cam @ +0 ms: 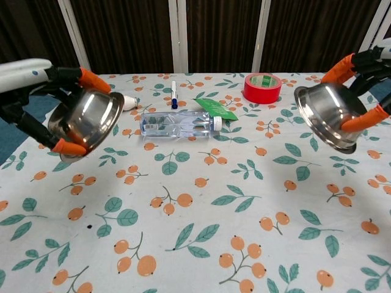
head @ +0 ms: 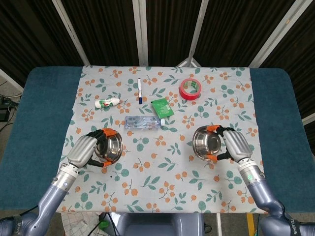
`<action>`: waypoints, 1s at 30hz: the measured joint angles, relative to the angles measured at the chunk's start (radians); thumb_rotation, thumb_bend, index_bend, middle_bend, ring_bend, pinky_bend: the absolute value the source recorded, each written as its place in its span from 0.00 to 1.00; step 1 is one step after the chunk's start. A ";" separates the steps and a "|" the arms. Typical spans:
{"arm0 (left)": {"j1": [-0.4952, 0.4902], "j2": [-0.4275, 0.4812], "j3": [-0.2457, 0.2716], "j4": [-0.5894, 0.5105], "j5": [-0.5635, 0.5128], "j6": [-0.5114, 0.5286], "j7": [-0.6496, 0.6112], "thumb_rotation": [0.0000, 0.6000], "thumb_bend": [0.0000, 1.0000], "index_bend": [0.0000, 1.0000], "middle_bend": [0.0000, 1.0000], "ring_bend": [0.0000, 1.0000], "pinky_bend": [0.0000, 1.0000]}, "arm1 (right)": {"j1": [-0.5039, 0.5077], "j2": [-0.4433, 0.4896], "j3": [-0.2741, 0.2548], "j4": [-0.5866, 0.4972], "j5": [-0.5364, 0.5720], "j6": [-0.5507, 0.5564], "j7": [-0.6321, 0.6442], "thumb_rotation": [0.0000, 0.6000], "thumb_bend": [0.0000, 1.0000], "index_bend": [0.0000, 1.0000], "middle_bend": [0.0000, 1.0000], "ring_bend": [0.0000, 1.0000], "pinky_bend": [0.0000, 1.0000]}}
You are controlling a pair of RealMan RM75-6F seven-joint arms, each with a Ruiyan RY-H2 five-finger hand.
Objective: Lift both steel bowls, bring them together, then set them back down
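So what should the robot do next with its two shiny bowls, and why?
Probably move both hands inward so the bowls meet. The left hand holds the left bowl and the right hand holds the right bowl. Both bowls are tilted, clear of the tablecloth, with a wide gap between them. The water bottle lies lower, so it likely won't get in the way.
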 measured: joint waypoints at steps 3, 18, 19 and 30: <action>0.011 0.008 -0.012 0.039 0.067 0.028 -0.117 1.00 0.11 0.33 0.29 0.31 0.45 | -0.015 0.004 0.018 0.032 -0.078 -0.018 0.216 1.00 0.22 0.58 0.38 0.53 0.23; 0.001 -0.064 -0.036 0.260 0.235 0.104 -0.539 1.00 0.11 0.33 0.29 0.31 0.43 | -0.049 0.015 0.049 0.270 -0.485 -0.008 1.234 1.00 0.25 0.59 0.38 0.53 0.23; -0.002 -0.075 -0.038 0.277 0.252 0.120 -0.574 1.00 0.11 0.33 0.29 0.31 0.43 | -0.048 0.011 0.044 0.298 -0.515 0.000 1.266 1.00 0.24 0.59 0.38 0.53 0.23; -0.031 -0.161 -0.070 0.343 0.363 0.267 -0.704 1.00 0.11 0.33 0.29 0.31 0.43 | -0.032 -0.053 0.002 0.357 -0.567 0.059 1.228 1.00 0.25 0.59 0.38 0.53 0.23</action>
